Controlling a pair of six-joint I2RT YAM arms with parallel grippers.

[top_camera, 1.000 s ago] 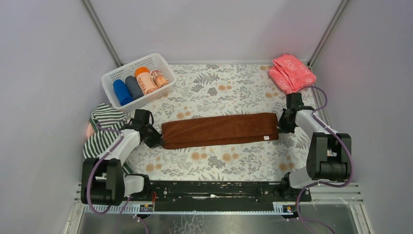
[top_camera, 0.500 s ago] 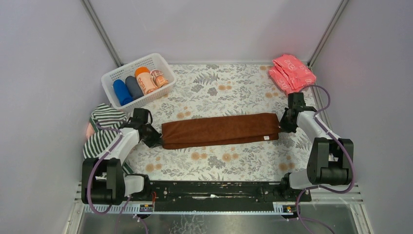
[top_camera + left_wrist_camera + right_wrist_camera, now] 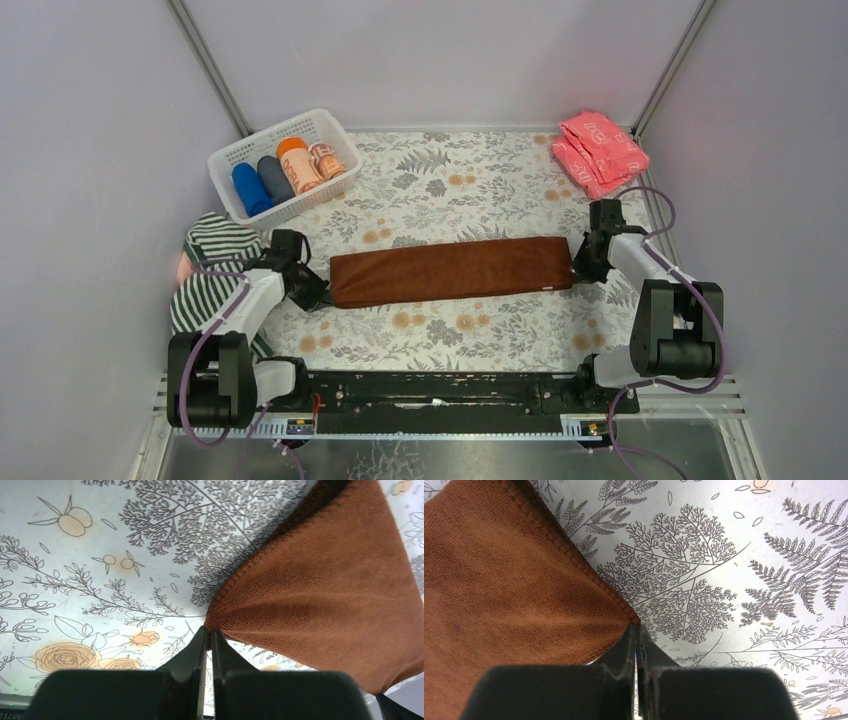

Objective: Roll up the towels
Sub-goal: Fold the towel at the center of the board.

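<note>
Holding brown towel [image 3: 450, 270] stretched as a strip on bench [image 3: 450, 180]: left pincer [image 3: 209, 632] clamped on its 9 o'clock corner, right pincer [image 3: 636, 628] on its 3 o'clock corner. Next, probably: release, roll endwise.

I see the rust-brown towel [image 3: 450, 270] folded into a long narrow band. It lies flat across the middle of the desk [image 3: 450, 190], running left to right with its right end a little farther away. The left hand [image 3: 206, 639] pinches its left end corner and the right hand [image 3: 636, 636] its right end corner, both clamped tight on the cloth. The striped towel [image 3: 215, 260] lies crumpled at the desk's left edge. The pink towels [image 3: 600, 150] sit folded in a stack at the far right corner.
</note>
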